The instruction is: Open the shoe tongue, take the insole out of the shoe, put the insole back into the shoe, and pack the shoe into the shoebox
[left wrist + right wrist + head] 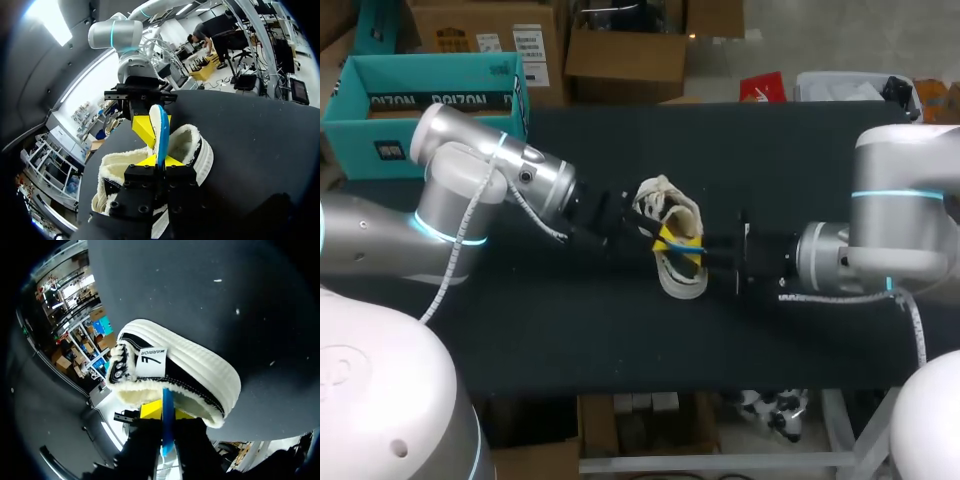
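At the middle of the dark bench [620, 330], the left tool [638, 222] and right tool [696, 250] meet at the white shoe [682, 282], where the insole [677, 236] shows blue, with the teal shoebox [380, 112] well apart at the far left corner.

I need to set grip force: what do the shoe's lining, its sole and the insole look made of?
The lining: cream fleece or faux shearling, fuzzy and nubby at the collar. The sole: white rubber by its look, matte, with moulded ribs. The insole: thin blue sheet, likely foam; its smooth edge leaves that open.
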Motion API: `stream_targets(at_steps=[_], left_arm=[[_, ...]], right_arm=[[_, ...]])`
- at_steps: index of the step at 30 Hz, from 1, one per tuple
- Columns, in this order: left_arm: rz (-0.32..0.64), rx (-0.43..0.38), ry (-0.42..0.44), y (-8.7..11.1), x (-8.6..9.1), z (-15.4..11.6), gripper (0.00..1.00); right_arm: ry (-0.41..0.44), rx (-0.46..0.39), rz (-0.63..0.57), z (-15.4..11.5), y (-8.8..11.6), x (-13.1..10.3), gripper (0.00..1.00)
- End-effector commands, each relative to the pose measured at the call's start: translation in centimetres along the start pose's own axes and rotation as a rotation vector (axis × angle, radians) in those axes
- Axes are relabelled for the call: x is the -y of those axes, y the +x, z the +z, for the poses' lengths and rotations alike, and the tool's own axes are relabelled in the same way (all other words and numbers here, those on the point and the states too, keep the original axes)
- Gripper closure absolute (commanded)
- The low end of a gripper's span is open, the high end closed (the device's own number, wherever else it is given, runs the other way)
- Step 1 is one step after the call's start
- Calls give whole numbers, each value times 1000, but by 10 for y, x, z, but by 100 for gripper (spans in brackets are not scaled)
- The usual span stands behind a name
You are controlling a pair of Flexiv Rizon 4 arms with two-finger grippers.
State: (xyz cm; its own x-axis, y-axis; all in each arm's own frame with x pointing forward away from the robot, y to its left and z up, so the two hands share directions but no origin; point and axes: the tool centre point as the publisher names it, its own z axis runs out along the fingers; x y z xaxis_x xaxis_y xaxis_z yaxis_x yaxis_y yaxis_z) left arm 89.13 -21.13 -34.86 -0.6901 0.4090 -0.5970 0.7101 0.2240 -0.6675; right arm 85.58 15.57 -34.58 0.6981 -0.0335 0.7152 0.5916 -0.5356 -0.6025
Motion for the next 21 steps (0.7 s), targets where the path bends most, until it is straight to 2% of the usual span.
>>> stream_targets(at_steps=[1,2,3,4,5,7,10,12,13,14,15,18,20,21], left_arm=[[-13,3,11,-3,-15,2,100],[-16,3,13,-3,-15,1,100],[-17,3,13,-2,-15,0,92],[-17,3,13,-1,-14,-1,80],[-17,3,14,0,-13,-2,73],[-7,1,19,2,-9,-3,67],[12,1,28,3,-2,-4,66],[25,0,33,4,3,-2,70],[30,-1,35,3,5,-1,75],[36,-3,35,3,6,0,85],[39,-3,35,3,7,1,100],[42,-7,35,1,7,3,100],[40,-8,33,1,5,4,100],[38,-8,32,1,4,4,100]], right_arm=[[6,30,8,17,3,-10,100],[7,32,12,18,4,-12,100],[4,35,14,19,4,-12,100],[3,35,15,19,4,-13,100],[2,36,16,19,4,-13,100],[1,35,18,18,3,-13,100],[-3,32,20,16,3,-13,100],[-5,29,21,16,2,-12,100],[-5,29,21,16,2,-12,100],[-6,29,21,16,2,-12,100],[-6,28,22,16,1,-11,100],[-8,24,23,13,-1,-8,100],[-17,20,21,9,-3,-4,70],[-21,16,18,7,-4,-1,65]])
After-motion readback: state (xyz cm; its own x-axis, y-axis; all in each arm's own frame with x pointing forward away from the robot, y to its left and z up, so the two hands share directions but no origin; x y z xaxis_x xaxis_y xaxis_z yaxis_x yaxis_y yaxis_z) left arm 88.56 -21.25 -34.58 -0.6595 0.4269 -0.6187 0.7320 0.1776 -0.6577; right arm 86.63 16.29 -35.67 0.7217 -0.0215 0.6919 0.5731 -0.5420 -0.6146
